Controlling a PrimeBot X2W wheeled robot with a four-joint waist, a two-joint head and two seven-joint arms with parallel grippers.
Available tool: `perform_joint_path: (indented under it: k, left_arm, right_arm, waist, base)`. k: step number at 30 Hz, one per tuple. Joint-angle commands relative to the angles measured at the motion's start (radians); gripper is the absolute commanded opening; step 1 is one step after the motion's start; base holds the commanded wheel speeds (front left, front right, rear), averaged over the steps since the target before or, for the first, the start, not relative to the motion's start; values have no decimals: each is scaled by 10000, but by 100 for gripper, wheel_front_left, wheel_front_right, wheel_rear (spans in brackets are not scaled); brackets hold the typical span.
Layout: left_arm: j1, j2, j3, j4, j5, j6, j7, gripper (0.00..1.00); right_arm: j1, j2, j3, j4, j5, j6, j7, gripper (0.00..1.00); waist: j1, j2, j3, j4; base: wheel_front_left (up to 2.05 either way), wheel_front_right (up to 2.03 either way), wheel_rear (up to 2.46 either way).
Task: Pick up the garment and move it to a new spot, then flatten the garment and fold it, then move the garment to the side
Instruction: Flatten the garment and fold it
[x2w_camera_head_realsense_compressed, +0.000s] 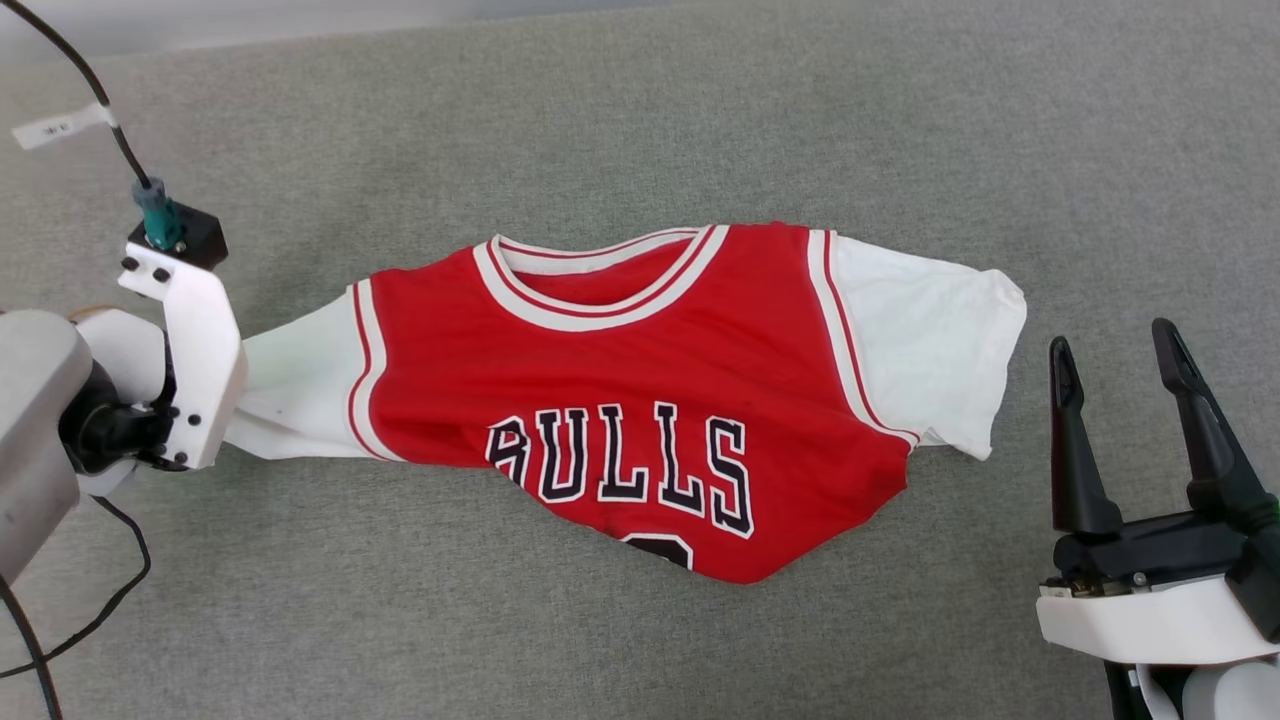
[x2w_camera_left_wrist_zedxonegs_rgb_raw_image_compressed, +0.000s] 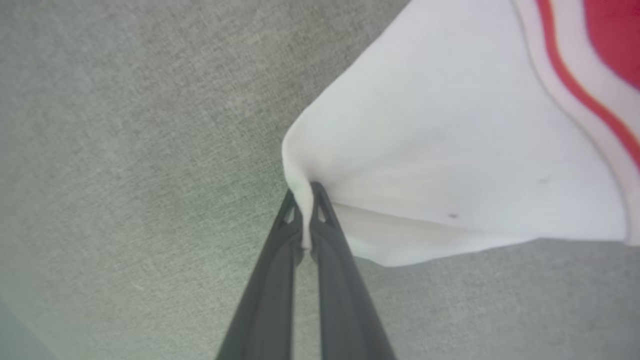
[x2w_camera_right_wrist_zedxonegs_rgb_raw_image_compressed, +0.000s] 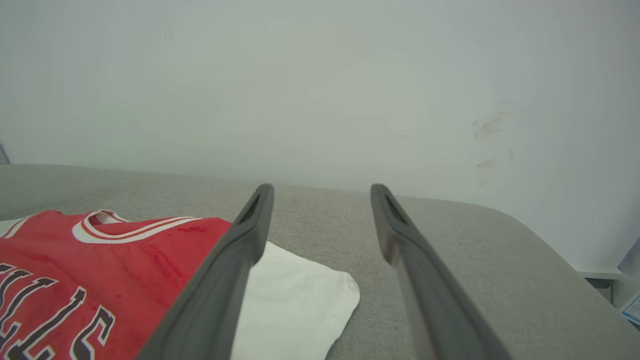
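My left gripper (x2w_camera_left_wrist_zedxonegs_rgb_raw_image_compressed: 305, 192) is pressed together on the edge of the garment's (x2w_camera_head_realsense_compressed: 640, 400) white left sleeve (x2w_camera_left_wrist_zedxonegs_rgb_raw_image_compressed: 450, 150), with a thin fold of cloth pinched between the fingertips. The sleeve is pulled into a taut cone toward that grip. My right gripper (x2w_camera_head_realsense_compressed: 1112, 337) hangs with its fingers spread wide and nothing between them. It is just beside the other white sleeve (x2w_camera_head_realsense_compressed: 930, 340) and not touching it.

The garment lies face up across the middle of the grey table (x2w_camera_head_realsense_compressed: 700, 120), collar away from me and the BULLS lettering readable. The chest is fairly smooth, but the lower part is bunched. The hem draws in to a point and most of the number is tucked under.

I judge this to be the flattening stage, with one sleeve gripped for pulling and the other side not yet taken. Spreading the lower half, folding, and moving the garment aside all look left to do.
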Motion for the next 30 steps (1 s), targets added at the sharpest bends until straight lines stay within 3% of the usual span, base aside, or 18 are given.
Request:
perform_joint_path:
  k: [1, 5, 6, 7, 12, 19, 24, 30]
  left_arm:
    - [151, -98, -3, 175, 57, 21, -105, 0]
    - [349, -393, -1, 561, 63, -32, -408, 0]
    - [290, -480, 53, 608, 123, -25, -621, 65]
    - [195, -545, 124, 670, 136, -12, -828, 100]
    - [-369, -425, 410, 742, -17, -192, -941, 100]
    - [-1266, 137, 758, 141, -425, -325, 12, 100]
    - [-1663, 622, 789, -449, -567, -205, 857, 100]
    - [-1282, 838, 696, -817, -715, 89, 1143, 100]
  right_arm:
    - [-113, 9, -22, 54, -25, -3, -22, 100]
    - [-122, 50, -48, 174, 20, -3, -22, 100]
    - [-126, 54, -38, 205, 2, -3, -22, 100]
    - [-125, 58, -36, 232, -19, -3, -22, 100]
    - [-70, 84, 6, 312, -52, -3, -22, 100]
    - [-59, 114, 11, 251, -38, -3, -22, 100]
    - [-227, 123, 143, 163, -59, -3, -21, 100]
    - [-388, 133, 187, 95, -69, -3, -22, 100]
  waist:
    - [1, 0, 109, -78]
    - [1, 0, 126, -35]
    - [1, 0, 97, 2]
    - [1, 0, 52, 44]
    - [1, 0, -207, 208]
    - [1, 0, -265, 280]
    - [1, 0, -12, 150]
    - [1, 0, 353, 26]
  base:
    - [0, 0, 0]
    - [0, 0, 0]
    - [0, 0, 0]
    - [0, 0, 0]
    - [0, 0, 0]
    - [0, 0, 0]
    - [0, 0, 0]
    - [0, 0, 0]
